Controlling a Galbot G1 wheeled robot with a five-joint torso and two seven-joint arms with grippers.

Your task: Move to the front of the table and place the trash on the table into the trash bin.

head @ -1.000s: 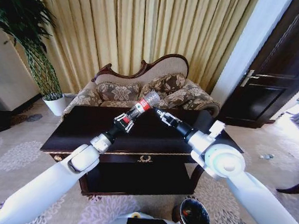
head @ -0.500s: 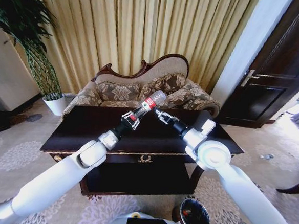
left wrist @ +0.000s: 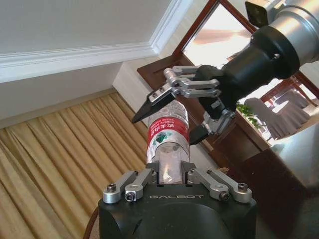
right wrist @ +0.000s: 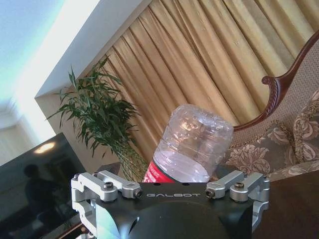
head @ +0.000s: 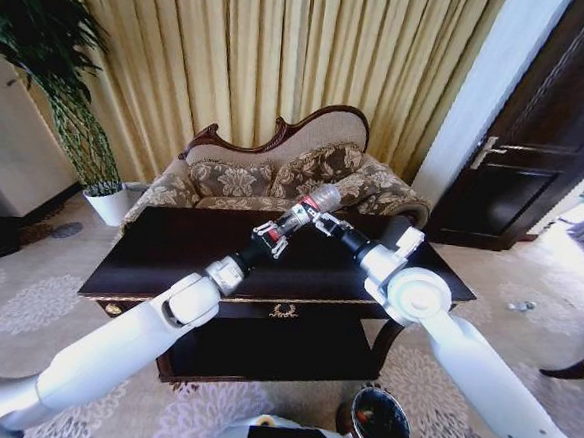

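While raised above the far edge of the table (head: 169, 261), near its middle, clamps the left gripper (head: 279, 230) on the cap end of the clear bottle (head: 310, 206), red label just beyond the fingertips. Tilts the bottle's base up toward the sofa (head: 240, 180). Meets it from the opposite side with the right gripper (head: 324, 219), jaws spread wide and straddling the bottle's base, one dark pad (left wrist: 144, 110) beside the ribbed plastic, contact not clear. Stands the trash bin (head: 380, 423) on the carpet by the table's near right corner.
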